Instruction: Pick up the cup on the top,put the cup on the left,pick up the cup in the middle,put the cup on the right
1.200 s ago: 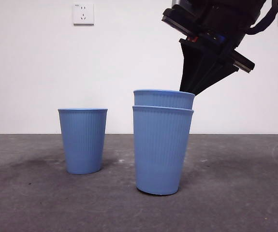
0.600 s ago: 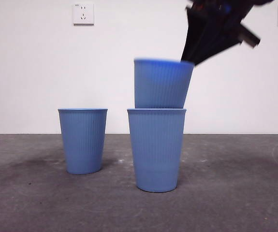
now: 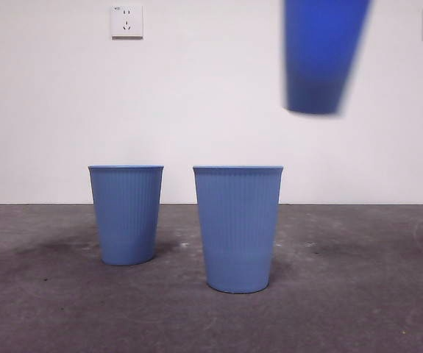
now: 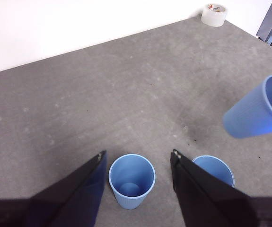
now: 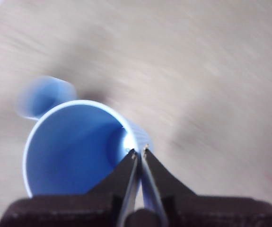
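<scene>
While the right gripper [image 5: 139,152] is pinching the rim of the lifted cup [image 3: 320,59], one jaw inside the wall and one outside, that cup is hanging high in the air, to the right of and well above the two cups on the table. It is showing blurred in the front view, and it is tilting in the left wrist view. Judging by the thin ribbed wall, the cup is light and fairly stiff plastic, slightly springy at the lip, so a pinch on one side of the rim is likely enough, though the cup may swing or slip if it is moved sharply. The ribs should be giving the jaws some grip.

On the table the middle cup [image 3: 237,228] is standing upright, and the left cup [image 3: 126,213] is standing upright near it, apart, not touching. The left gripper [image 4: 136,161] is hovering above these with its jaws partly open, holding nothing.

Underneath, the table [image 3: 358,294] is showing a dull grey, scuffed, rough-looking top. A white wall with a socket [image 3: 126,20] is closing the room behind, and a roll of tape [image 4: 214,14] is lying at the table's far edge.
</scene>
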Available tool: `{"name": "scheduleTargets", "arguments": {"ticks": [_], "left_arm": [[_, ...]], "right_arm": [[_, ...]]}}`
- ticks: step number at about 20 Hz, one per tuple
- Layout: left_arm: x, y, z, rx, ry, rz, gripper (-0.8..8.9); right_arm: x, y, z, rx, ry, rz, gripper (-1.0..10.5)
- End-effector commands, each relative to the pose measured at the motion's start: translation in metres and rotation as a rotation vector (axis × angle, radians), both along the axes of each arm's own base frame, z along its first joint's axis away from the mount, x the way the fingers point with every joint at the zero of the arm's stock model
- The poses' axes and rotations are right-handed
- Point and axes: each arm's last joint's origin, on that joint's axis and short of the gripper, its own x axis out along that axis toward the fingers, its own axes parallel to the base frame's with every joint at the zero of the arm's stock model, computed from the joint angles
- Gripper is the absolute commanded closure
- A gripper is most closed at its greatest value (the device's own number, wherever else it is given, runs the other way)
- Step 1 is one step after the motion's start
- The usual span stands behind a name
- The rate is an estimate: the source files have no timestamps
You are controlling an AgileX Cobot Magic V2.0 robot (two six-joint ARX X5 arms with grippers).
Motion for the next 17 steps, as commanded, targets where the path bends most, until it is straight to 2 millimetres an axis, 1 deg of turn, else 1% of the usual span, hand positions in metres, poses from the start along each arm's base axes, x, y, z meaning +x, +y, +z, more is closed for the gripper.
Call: {"name": "scheduleTargets", "arguments": {"ticks": [1,4,7,10,12,14,17], "left_arm": [[0.0,0.0,-0.001,0.003,0.001,-0.002,5.84],[-0.001,0.0,-0.002,0.007,0.012,-0.002,5.84],[-0.001,0.0,-0.002,0.007,0.012,-0.001,5.84],[-0.001,0.0,-0.002,0.007,0.012,-0.002,5.84],[-0.001,0.0,-0.002,0.007,0.012,-0.001,5.84],[-0.001,0.0,-0.002,0.007,0.012,-0.001,5.84],[-0.001,0.0,-0.002,0.007,0.012,-0.002,5.84]], "right_arm": [[0.022,-0.012,-0.015,-0.029,0.067,-0.027,9.6],[0.052,-0.015,-0.038,-0.024,0.159,-0.02,9.6],[0.081,-0.007,-0.067,-0.054,0.223,-0.007,9.6],[0.107,0.001,-0.093,-0.027,0.257,0.024,9.6],[0.118,0.003,-0.106,-0.031,0.273,0.019,9.6],[0.126,0.004,-0.118,-0.038,0.296,0.015,9.6],[0.13,0.003,-0.125,-0.052,0.313,0.004,9.6]]}}
